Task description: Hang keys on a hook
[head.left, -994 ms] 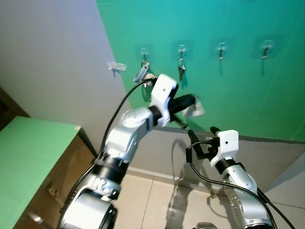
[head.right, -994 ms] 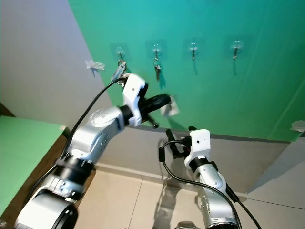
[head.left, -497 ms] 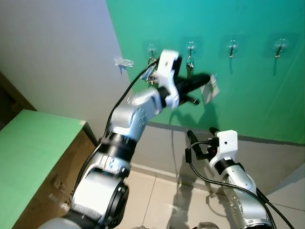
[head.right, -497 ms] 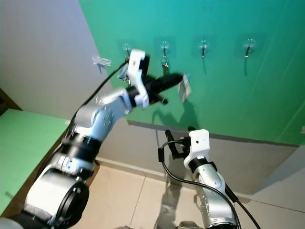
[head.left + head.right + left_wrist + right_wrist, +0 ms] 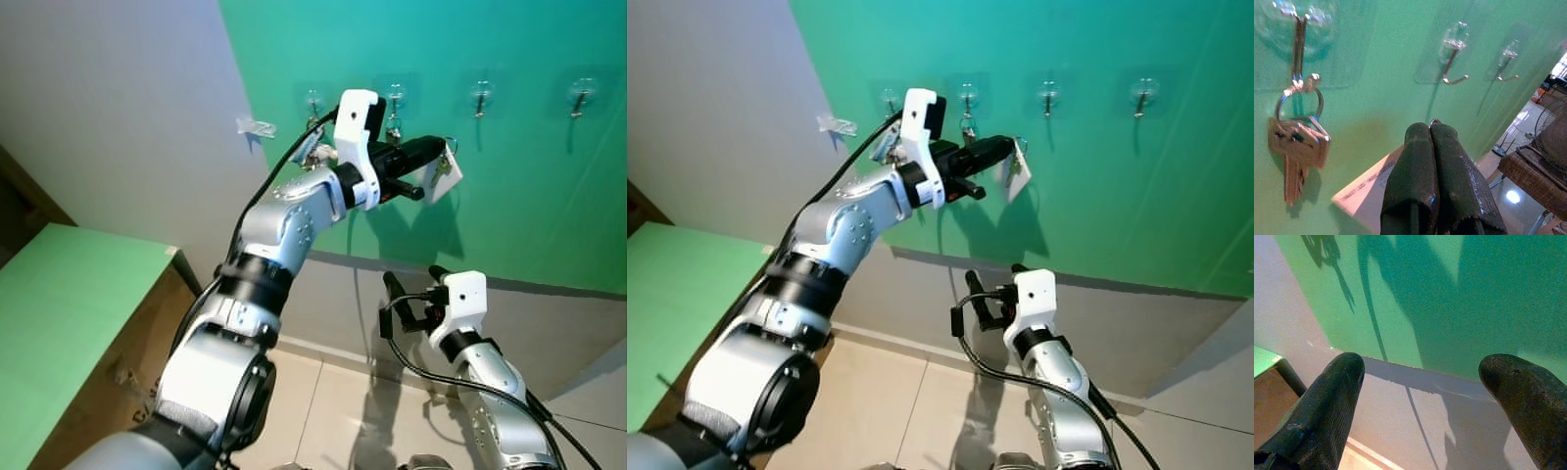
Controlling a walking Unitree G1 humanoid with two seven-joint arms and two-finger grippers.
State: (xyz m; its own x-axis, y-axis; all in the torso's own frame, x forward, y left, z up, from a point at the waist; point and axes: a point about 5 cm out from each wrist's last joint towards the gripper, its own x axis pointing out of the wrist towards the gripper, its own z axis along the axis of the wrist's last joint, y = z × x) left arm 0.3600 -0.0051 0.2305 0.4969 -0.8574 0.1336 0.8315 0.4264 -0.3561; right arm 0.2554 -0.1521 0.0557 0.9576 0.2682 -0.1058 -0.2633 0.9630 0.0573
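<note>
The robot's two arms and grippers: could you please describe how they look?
Both arms are glossy silver with rounded joints and black bands. Each wrist carries a white boxy camera housing, and black cables loop along the arms. The left gripper and right gripper each have two long black fingers with rounded, matt tips.

A green wall (image 5: 509, 196) carries four clear hooks (image 5: 480, 96), two holding keys (image 5: 1295, 152).

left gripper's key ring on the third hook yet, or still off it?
Apart. In the left wrist view the ring peeks above the shut left gripper, with bare green wall between it and the empty third hook.
</note>
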